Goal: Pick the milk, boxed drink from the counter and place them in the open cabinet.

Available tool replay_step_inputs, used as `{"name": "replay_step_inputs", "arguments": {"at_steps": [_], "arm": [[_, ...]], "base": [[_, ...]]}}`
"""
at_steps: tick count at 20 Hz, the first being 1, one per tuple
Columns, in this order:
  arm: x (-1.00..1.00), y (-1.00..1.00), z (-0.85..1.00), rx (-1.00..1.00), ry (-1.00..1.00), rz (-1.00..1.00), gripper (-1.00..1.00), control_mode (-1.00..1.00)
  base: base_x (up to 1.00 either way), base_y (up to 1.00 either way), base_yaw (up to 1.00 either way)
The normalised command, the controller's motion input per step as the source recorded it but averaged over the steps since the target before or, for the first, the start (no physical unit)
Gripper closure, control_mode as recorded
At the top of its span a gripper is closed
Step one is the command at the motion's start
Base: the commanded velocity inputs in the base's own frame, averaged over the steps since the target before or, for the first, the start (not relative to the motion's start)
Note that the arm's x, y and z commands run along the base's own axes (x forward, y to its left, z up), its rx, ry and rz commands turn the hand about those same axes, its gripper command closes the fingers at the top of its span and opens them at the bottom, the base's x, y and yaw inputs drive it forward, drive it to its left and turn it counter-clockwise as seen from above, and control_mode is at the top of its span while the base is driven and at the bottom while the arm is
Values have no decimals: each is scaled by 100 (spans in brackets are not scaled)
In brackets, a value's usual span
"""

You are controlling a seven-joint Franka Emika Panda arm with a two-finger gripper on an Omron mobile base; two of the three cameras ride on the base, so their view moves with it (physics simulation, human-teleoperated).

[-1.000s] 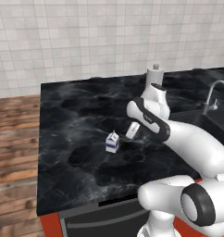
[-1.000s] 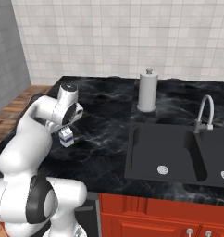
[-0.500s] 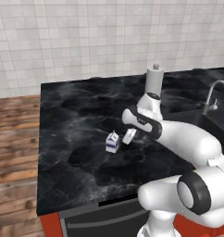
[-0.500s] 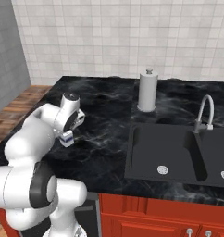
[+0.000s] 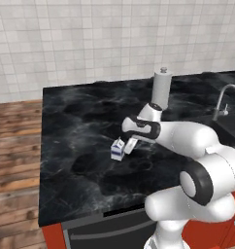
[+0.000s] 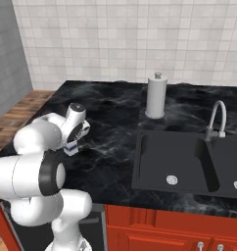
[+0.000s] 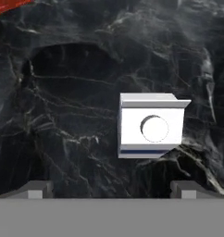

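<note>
Hovering wide open over the small white gable-top milk carton, the 2-finger gripper should pinch its light, stiff flat sides gently.

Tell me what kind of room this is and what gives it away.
A kitchen, rendered rather than real: a black marble counter on red base cabinets, a sink with a faucet, and a paper-towel roll against a tiled wall.
</note>
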Motion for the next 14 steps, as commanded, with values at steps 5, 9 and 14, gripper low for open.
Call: {"name": "replay_step_inputs", "arguments": {"at_steps": [5, 9, 14], "arm": [[14, 6, -16, 19, 5, 0, -100, -100], [1, 0, -10, 8, 4, 0, -100, -100], [0, 1, -2, 0, 2, 0, -100, -100]], "base": [[0, 0, 0], [0, 0, 0], [0, 0, 0]]}}
